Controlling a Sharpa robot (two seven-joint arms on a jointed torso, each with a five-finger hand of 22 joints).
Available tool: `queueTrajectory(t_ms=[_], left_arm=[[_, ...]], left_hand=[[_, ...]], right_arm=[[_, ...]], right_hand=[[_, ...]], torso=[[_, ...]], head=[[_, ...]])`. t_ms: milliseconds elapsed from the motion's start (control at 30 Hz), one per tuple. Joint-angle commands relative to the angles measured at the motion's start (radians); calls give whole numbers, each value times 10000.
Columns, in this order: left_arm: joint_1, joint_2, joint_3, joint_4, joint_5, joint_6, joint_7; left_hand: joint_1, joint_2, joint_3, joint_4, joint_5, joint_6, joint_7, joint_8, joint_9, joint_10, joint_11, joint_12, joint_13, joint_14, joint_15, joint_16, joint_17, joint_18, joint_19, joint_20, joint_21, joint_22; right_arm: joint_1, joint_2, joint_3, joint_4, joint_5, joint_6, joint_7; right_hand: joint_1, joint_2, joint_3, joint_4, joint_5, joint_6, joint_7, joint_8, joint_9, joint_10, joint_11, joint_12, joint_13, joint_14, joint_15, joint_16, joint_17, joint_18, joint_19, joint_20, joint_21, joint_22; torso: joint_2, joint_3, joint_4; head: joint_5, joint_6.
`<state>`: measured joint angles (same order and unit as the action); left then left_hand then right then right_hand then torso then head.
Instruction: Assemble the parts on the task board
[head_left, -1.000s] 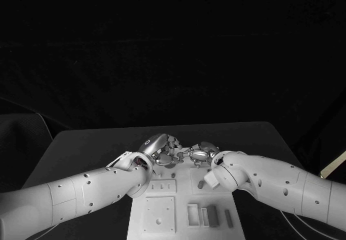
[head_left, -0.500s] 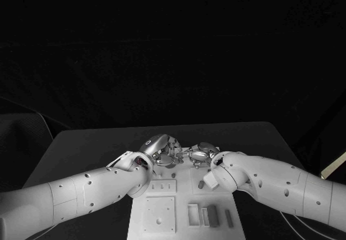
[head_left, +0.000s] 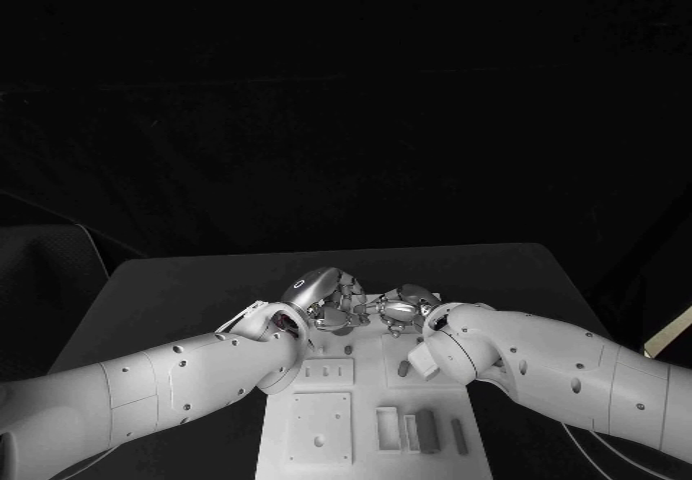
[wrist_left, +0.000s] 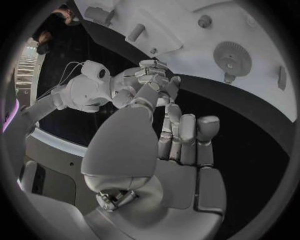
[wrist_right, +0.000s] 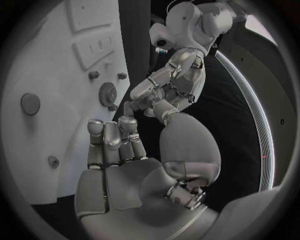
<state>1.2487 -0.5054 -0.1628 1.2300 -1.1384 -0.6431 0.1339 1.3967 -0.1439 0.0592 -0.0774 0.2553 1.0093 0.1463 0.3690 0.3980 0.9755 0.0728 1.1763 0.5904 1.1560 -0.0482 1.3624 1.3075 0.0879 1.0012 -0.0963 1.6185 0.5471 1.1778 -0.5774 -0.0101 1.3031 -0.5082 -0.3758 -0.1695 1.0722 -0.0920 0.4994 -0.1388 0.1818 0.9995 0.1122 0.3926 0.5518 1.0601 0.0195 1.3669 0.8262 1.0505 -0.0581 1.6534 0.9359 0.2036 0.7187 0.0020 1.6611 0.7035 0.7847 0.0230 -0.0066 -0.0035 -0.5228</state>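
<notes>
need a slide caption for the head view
Both hands, left and right, meet fingertip to fingertip above the far end of the task board.

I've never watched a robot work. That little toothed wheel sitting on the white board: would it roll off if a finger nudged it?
Probably not. The gear appears to lie flat on the task board, seemingly seated on a peg, so it would likelier spin than roll. It looks stiff and small, likely light. Lifted and set on edge, its round rim could roll.

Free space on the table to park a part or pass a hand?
Bare black table lies left of the white task board, and again right of it toward the far right corner. Crowded at the board's far end, where the left hand and right hand meet fingertip to fingertip.
</notes>
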Motion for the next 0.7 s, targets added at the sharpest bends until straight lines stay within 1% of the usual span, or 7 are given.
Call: queueTrajectory(t_ms=[33, 100, 233, 333, 500, 700], left_arm=[[4, 20, 9, -24, 229, 87, 97], [4, 22, 9, -38, 231, 95, 73], [4, 36, 9, -49, 228, 141, -16], [4, 40, 9, -44, 205, 190, -53], [4, 48, 9, -44, 191, 220, -109], [4, 43, 9, -44, 155, 266, -197]], left_hand=[[-65, 183, 133, 100, 100, 239, -5, 28, 11, 126, -19, 70, 15, 81, -52, 158, 474, 773, 139, -10, 121, 44], [-108, 232, 217, 172, 229, 418, -39, 97, 42, 178, -44, 104, 15, 103, -83, 261, 434, 808, 172, -8, 176, 67], [-112, 309, 312, 219, 334, 564, -68, 156, 67, 236, -68, 134, 14, 125, -110, 345, 398, 841, 205, -7, 223, 86], [-120, 344, 343, 240, 355, 608, -75, 174, 75, 257, -75, 145, 13, 135, -119, 374, 386, 851, 219, -7, 242, 94], [-78, 472, 476, 266, 403, 741, -101, 222, 95, 358, -114, 192, 16, 196, -157, 495, 352, 898, 288, -12, 323, 128], [-14, 532, 558, 248, 417, 772, -107, 226, 97, 393, -133, 206, 13, 220, -176, 549, 334, 924, 315, -15, 359, 142]], right_arm=[[-1, -11, 3, 7, 5, 51, -16], [-1, -18, 3, 3, 5, 47, -21], [-1, -29, 3, 10, 5, 53, -25], [-1, -32, 3, 5, 5, 61, -26], [-1, -24, 3, 12, 5, 86, -38], [-1, -40, 2, 34, 5, 88, -56]], right_hand=[[356, 255, -1, 45, 57, 356, 243, 428, 472, 68, 5, 62, -9, 21, -35, 132, 2, 172, 49, 1, 1479, 16], [354, 255, -2, 48, 57, 358, 243, 429, 472, 71, 4, 62, -10, 24, -35, 133, 2, 172, 51, 1, 1479, 16], [350, 254, -5, 53, 57, 363, 243, 431, 474, 76, 3, 62, -11, 30, -36, 133, 1, 172, 56, 1, 1479, 17], [348, 254, -7, 57, 57, 366, 242, 432, 475, 80, 2, 62, -12, 34, -37, 133, 1, 172, 60, 1, 1479, 18], [344, 254, -9, 62, 57, 370, 242, 434, 477, 85, 0, 62, -14, 40, -39, 133, 0, 173, 65, 1, 1479, 20], [341, 253, -12, 66, 58, 375, 241, 436, 479, 91, -2, 62, -16, 46, -40, 133, -1, 173, 71, 1, 1479, 21]], torso=[[0, 0, 1], [-2, 0, 3], [1, -1, 0], [2, -1, 0], [0, 0, -1], [1, 2, -1]], head=[[8, -9], [6, -12], [5, -15], [7, -18], [14, -18], [17, -16]])
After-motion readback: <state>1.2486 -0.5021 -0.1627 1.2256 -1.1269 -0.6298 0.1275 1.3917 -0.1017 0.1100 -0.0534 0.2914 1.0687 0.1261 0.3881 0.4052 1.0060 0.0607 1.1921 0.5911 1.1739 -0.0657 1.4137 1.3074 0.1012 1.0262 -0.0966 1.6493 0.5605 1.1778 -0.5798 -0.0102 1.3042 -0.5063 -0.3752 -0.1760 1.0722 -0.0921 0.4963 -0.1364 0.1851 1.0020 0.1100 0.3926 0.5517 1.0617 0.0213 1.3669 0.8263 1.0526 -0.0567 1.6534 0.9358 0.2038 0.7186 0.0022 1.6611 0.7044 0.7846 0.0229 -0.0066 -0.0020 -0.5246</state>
